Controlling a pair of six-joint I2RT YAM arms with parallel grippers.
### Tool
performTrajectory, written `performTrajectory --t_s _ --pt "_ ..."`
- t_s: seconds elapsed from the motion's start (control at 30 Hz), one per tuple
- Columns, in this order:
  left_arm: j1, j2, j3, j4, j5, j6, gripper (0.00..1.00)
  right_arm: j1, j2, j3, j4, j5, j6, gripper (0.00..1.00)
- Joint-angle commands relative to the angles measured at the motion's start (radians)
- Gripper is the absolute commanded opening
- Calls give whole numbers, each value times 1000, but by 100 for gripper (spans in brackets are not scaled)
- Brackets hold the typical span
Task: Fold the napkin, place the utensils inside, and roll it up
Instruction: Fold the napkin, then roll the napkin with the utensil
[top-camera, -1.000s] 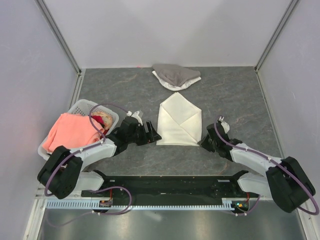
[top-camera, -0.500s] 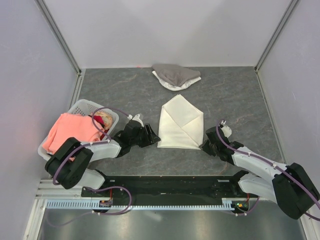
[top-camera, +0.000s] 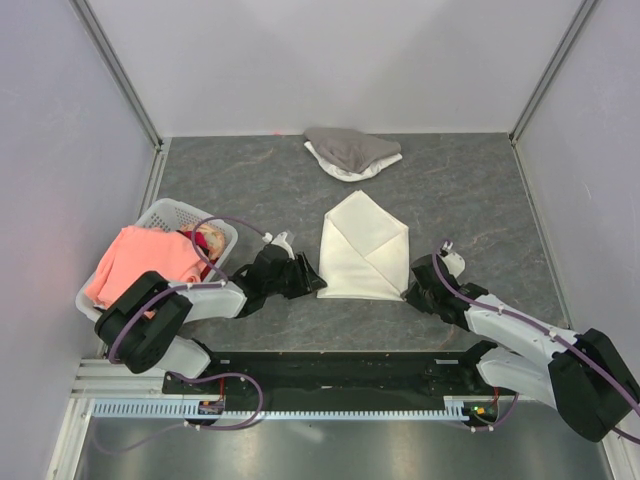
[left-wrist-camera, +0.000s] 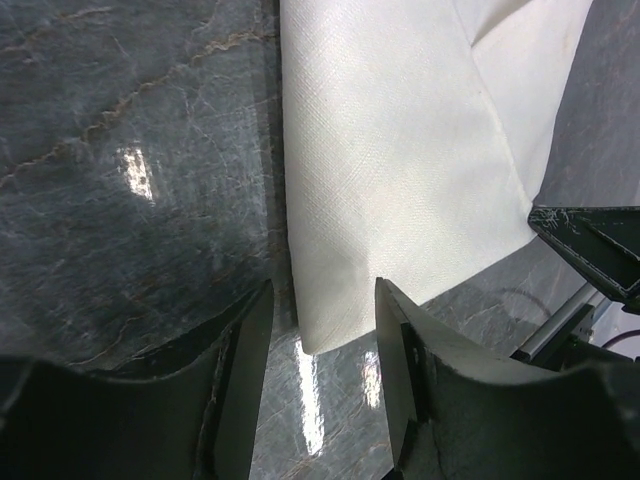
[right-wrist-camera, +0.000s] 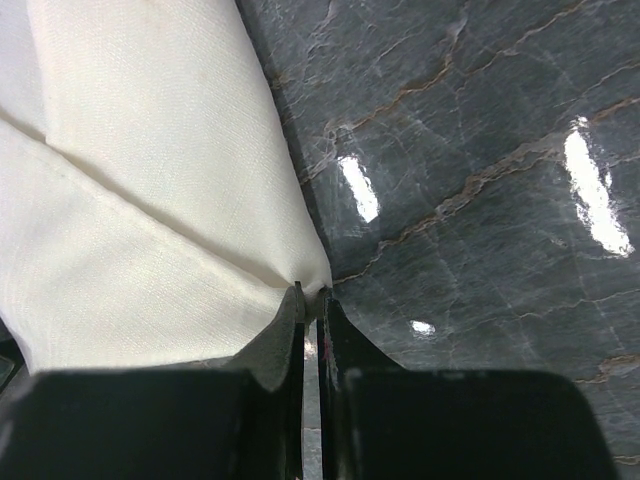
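Napkin (top-camera: 362, 245) lies near the middle of the table, already folded into an envelope shape, its point toward 12 o'clock and its straight edge toward 6 o'clock. The right gripper (right-wrist-camera: 310, 300) sits at the 5 o'clock corner with its fingers clenched on the very tip of the cloth. The left gripper (left-wrist-camera: 320, 300) is at the 7 o'clock corner. Its fingers are spread, with the corner lying flat between them and not yet pinched. No utensils can be made out in any view.

The step in hand looks like taking both near corners for the next fold. To do it well, the left fingers should close low against the table so that they catch every layer, not only the top flap. The right grip holds very little cloth and could slip, so a deeper bite would be safer. Both arms should then lift together and carry evenly toward 12 o'clock, keeping the edge between them taut so the earlier flaps stay shut.
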Motion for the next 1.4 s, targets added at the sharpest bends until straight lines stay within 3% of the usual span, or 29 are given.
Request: performTrajectory --t_s 0.0,0.37,0.47,0.6,0.67,0.8,0.93,1.2,1.37 --pt "-26 27 -58 -126 -19 -26 54 25 17 27 -62 21 2 5" --pt "-31 57 -72 -138 -19 -23 40 66 42 33 -49 47 28 5" --pt "-31 54 -68 -146 -33 -20 30 69 36 41 -61 68 19 7" --pt "-31 56 -23 -169 -23 7 8 83 17 76 -91 116 -23 35" --pt "-30 57 4 -201 -13 29 2 110 -1 111 -107 172 -59 41" --pt "-20 47 62 -255 14 64 2 201 -32 193 -118 316 -138 56" --pt "21 27 80 -281 97 93 2 330 16 263 -56 416 -295 60" --pt "124 27 128 -324 301 135 2 684 353 452 84 602 -614 70" --pt "196 17 132 -325 402 139 2 801 506 493 263 618 -762 75"
